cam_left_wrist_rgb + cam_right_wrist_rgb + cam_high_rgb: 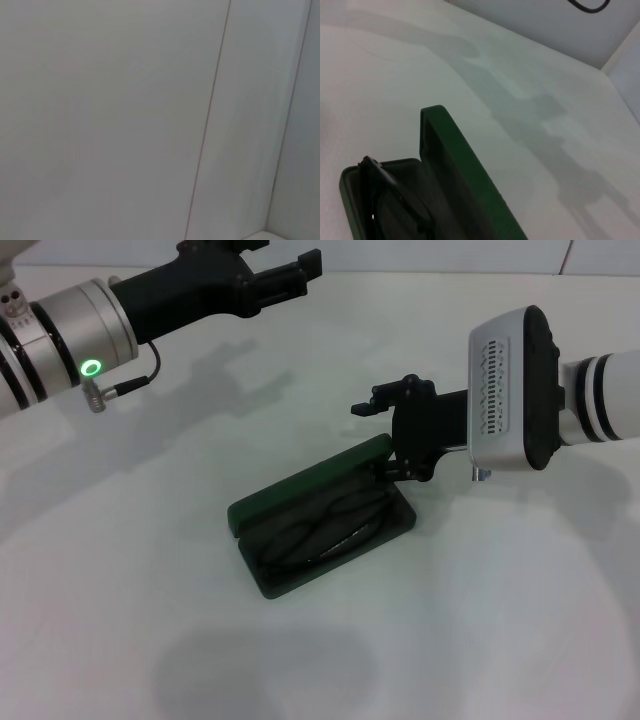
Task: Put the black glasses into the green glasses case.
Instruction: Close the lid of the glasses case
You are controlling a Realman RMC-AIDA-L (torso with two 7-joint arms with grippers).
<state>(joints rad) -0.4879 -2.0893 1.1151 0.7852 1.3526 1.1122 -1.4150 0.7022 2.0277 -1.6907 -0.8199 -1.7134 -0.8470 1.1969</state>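
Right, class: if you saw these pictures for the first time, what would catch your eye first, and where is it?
The open green glasses case on the white table, near the middle, draws the eye, with the black glasses lying in its tray. The right pincer is at the case's right end, by the raised lid. The left pincer hangs high at the far left, away from the case.

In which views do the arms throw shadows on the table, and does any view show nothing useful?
Head view: soft arm shadows fall on the white table. Right wrist view: a gripper-shaped shadow crosses the table beyond the dark green hard glasses case. Left wrist view: only pale, featureless panels.
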